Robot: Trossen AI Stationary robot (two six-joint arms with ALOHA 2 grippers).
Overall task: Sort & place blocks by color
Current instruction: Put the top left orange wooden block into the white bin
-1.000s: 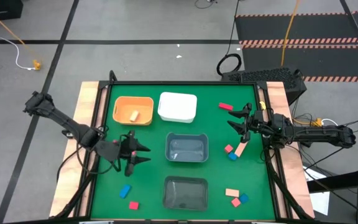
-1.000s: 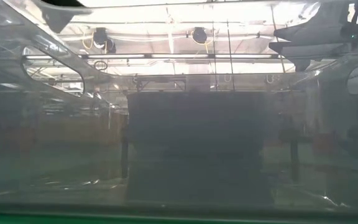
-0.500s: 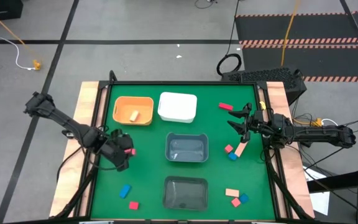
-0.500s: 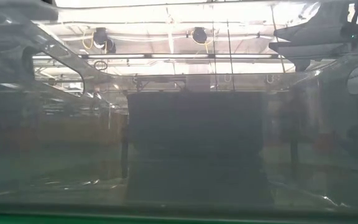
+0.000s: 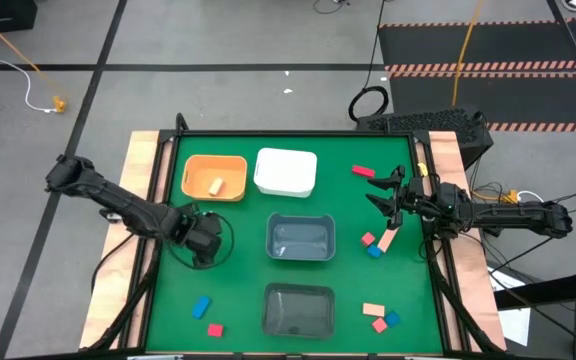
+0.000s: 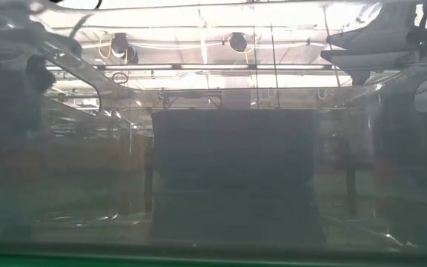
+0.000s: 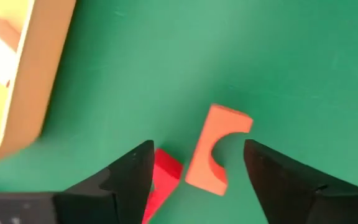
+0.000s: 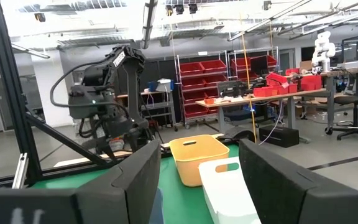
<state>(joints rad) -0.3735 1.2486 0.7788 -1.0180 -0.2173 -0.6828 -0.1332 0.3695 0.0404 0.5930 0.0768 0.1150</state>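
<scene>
Left gripper point(image 7: 194, 165): fingers spread and holding nothing, poised left of centre in the high view over a salmon arched block point(image 7: 215, 149) with a red block point(image 7: 161, 174) just beside it, the orange bin point(image 5: 214, 177) above them. Right gripper point(image 5: 383, 191): parted and empty, waiting at centre-right near a red block point(image 5: 363, 171), with further blocks scattered lower right. Risk, as a judgement: closing here may catch the neighbouring red piece too, or nudge the arched block askew.

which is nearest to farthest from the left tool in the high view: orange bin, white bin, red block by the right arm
From the left tool:
1. orange bin, just beyond it on the left side
2. white bin, beside the orange one, toward the middle
3. red block, far right side
</scene>
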